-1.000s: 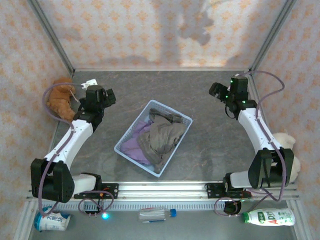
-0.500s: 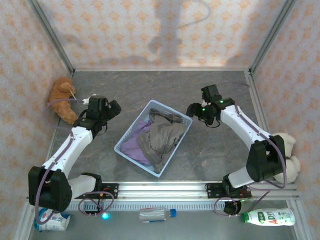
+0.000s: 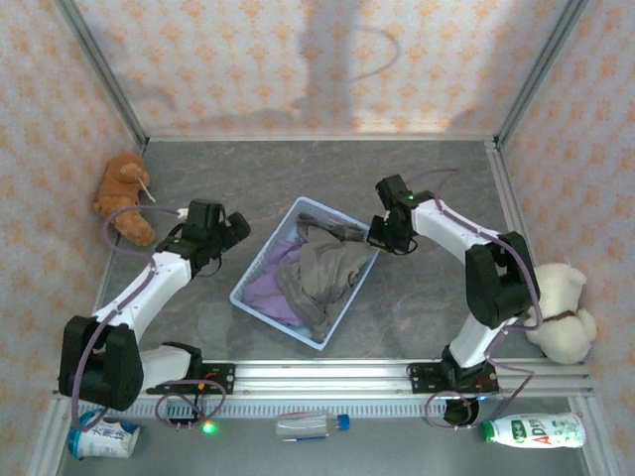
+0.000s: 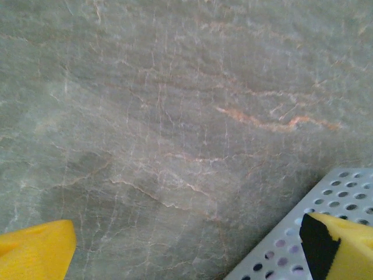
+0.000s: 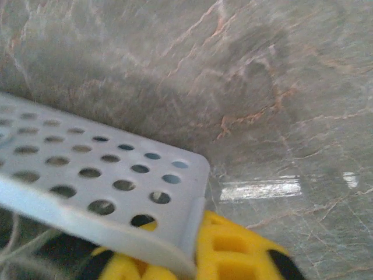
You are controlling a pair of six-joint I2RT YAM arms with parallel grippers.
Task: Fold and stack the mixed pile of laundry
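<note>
The step seems to be securing the light blue basket (image 3: 337,216), mid-table, where the lavender shirt (image 3: 260,288) and grey-brown trousers (image 3: 322,273) lie heaped: the right gripper (image 3: 382,236) is clamped on its right corner rim, and the left gripper (image 3: 230,230) hangs wide open short of the basket's left side.

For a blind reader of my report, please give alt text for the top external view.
A blue basket holding a purple shirt and grey-brown trousers sits on the table. The right gripper is shut at its right corner; the left gripper, open, points at its left side. An orange plush toy lies far left, a cream one far right.
</note>
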